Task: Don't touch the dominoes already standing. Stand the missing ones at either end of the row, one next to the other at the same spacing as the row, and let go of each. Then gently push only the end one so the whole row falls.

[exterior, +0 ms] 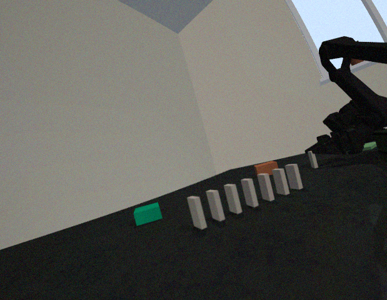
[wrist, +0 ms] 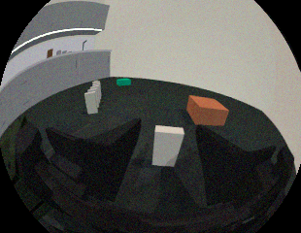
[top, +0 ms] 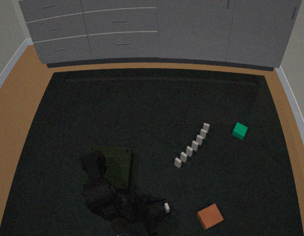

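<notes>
Several pale dominoes stand upright in a slightly curved row, with one end domino nearest the arm and the other end domino near the green block. A separate pale domino stands upright on the dark surface, well apart from the row. My gripper is open around this domino. The wrist view shows a gap on each side of it. Whether its base is fully flat is hard to tell in the dark.
An orange block lies beyond the fingertips, to the right in the wrist view. A green block lies past the row's far end. A light green object is partly visible behind the arm.
</notes>
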Robot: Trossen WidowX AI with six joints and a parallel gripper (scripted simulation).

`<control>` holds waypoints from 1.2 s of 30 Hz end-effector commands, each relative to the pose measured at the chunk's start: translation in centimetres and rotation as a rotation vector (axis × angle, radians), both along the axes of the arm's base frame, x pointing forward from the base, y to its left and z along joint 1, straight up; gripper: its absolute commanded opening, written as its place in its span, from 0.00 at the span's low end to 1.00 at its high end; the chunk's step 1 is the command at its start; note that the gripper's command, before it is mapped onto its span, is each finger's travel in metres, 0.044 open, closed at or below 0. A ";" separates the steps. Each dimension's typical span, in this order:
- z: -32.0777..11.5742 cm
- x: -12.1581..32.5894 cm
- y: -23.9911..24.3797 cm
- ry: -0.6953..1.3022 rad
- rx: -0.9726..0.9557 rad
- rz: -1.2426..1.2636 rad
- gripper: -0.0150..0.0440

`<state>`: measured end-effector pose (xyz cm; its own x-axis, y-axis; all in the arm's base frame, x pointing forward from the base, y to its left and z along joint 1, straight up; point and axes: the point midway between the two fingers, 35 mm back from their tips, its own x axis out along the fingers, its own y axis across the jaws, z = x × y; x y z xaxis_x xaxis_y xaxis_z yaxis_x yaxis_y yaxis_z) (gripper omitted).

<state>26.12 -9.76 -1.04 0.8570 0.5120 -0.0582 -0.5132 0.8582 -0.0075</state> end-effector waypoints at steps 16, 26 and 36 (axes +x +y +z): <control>5.0 0.0 0.0 -0.001 -0.001 0.000 1.00; 3.7 5.7 -2.1 0.214 -0.009 -0.097 1.00; 3.2 10.4 -1.5 0.703 -0.266 -0.181 1.00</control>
